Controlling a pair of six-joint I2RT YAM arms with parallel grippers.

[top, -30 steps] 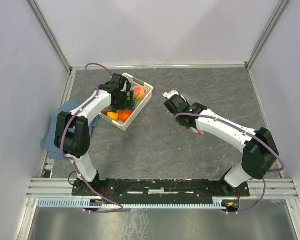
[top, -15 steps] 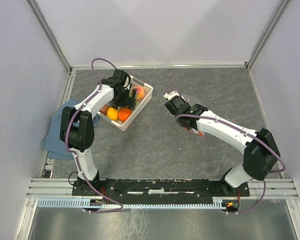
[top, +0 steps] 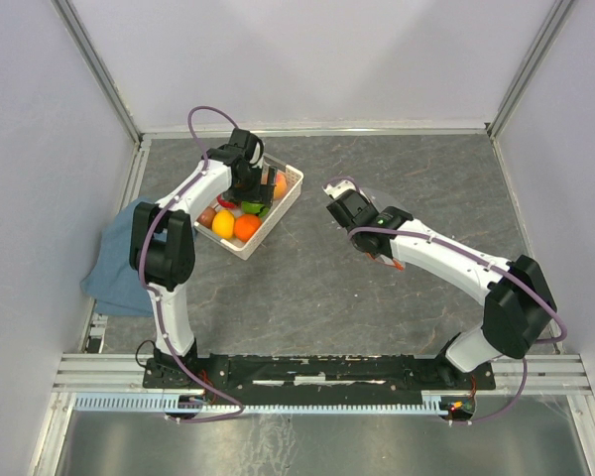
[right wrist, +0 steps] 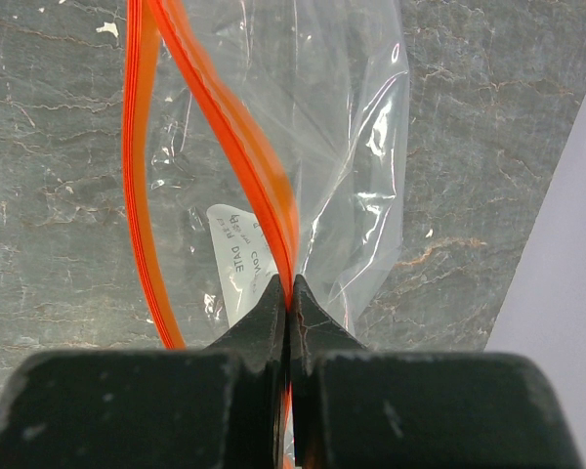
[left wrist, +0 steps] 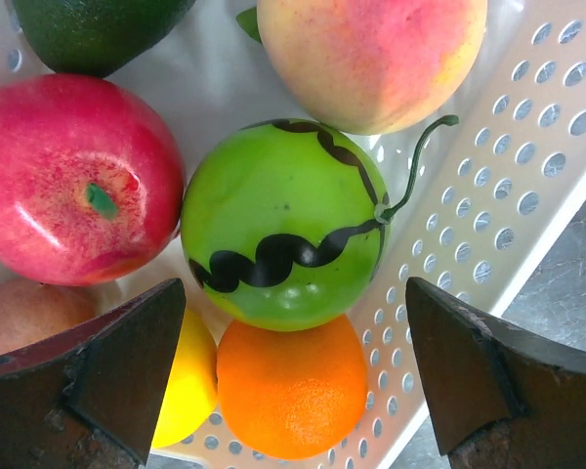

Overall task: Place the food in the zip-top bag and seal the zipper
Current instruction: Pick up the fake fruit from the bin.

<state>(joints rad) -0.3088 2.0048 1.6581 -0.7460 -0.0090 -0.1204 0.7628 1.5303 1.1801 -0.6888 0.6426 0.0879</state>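
A grey, stone-patterned counter, walled in pale lilac on three sides, carries a blue cloth at its left edge and a white basket holding the food. The left arm reaches over the basket, the left jaws spread wide above the green round fruit. The right arm bends toward the middle, the right jaws pinched tight on the orange zipper of the clear zip-top bag, right of the basket.
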